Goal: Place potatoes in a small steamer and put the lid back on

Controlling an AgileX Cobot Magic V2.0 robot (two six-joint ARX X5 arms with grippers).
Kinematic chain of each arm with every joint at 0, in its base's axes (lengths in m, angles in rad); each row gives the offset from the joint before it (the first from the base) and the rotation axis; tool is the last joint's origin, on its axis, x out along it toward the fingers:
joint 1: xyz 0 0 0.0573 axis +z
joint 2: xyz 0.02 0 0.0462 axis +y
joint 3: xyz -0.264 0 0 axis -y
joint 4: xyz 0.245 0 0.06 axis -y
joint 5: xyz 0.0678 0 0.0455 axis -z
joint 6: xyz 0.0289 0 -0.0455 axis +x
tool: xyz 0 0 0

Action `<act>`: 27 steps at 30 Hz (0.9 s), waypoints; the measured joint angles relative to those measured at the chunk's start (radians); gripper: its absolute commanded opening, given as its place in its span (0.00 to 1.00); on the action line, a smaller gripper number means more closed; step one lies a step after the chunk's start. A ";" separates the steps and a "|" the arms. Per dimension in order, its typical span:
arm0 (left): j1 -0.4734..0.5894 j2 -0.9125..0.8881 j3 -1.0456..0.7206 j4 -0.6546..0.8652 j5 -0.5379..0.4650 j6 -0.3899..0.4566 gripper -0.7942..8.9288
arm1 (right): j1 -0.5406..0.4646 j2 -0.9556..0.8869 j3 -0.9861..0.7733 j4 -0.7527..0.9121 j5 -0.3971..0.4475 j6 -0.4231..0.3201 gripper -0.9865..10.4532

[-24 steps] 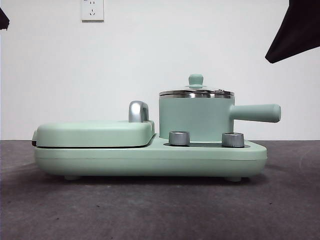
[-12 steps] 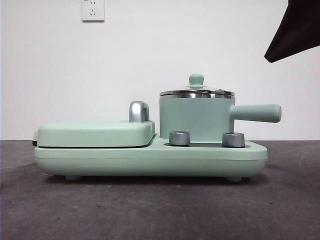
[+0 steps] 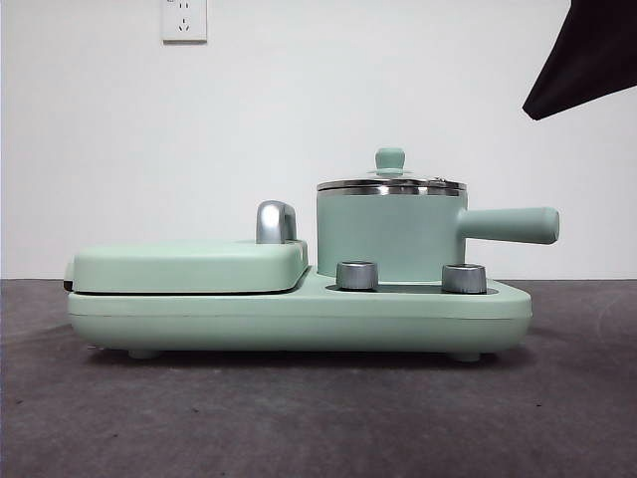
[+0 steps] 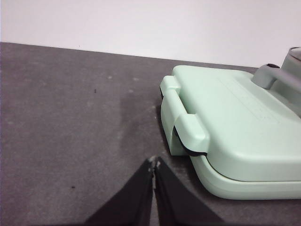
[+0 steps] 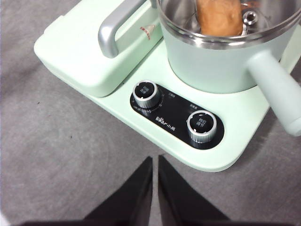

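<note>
From the front, the small steamer (image 3: 391, 236) stands upright on the right half of the mint-green cooker base (image 3: 299, 317), its long handle (image 3: 510, 225) pointing to the side. The lid (image 3: 391, 182) sits level on the steel rim with its knob on top, so the pot reads as closed and the task looks essentially complete. The flat grill plate (image 3: 189, 267) lies shut to the pot's left, with its chrome handle (image 3: 276, 221) just beside the pot. A dark arm tip shows only at the top right corner, well clear of the pot; no gripper is near the lid.

In the left wrist view, the left gripper (image 4: 154, 163) hangs over the bare bench (image 4: 70, 117), its jaws pressed together and holding nothing, beside the hinge end of the grill plate (image 4: 235, 122). It appears to be waiting.

In the right wrist view, the right gripper (image 5: 155, 160) hovers in front of the cooker's two control knobs (image 5: 174, 110), jaws pressed together and empty. Through the clear lid the potato (image 5: 217, 16) is visible inside the small steamer (image 5: 221, 61), resting within the steel wall. This gripper's empty, backed-off position suggests the lid has been released and needs no further holding.
</note>
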 measured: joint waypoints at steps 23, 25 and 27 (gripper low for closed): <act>0.000 0.000 0.000 0.000 0.000 0.000 0.09 | -0.223 -0.484 -0.437 0.306 0.083 -0.210 0.10; 0.000 0.000 0.000 0.000 0.000 0.000 0.09 | -0.278 -0.599 -0.540 0.346 0.093 -0.209 0.10; 0.000 0.000 0.000 0.000 0.000 0.000 0.09 | -0.327 -0.706 -0.613 0.355 0.115 -0.196 0.10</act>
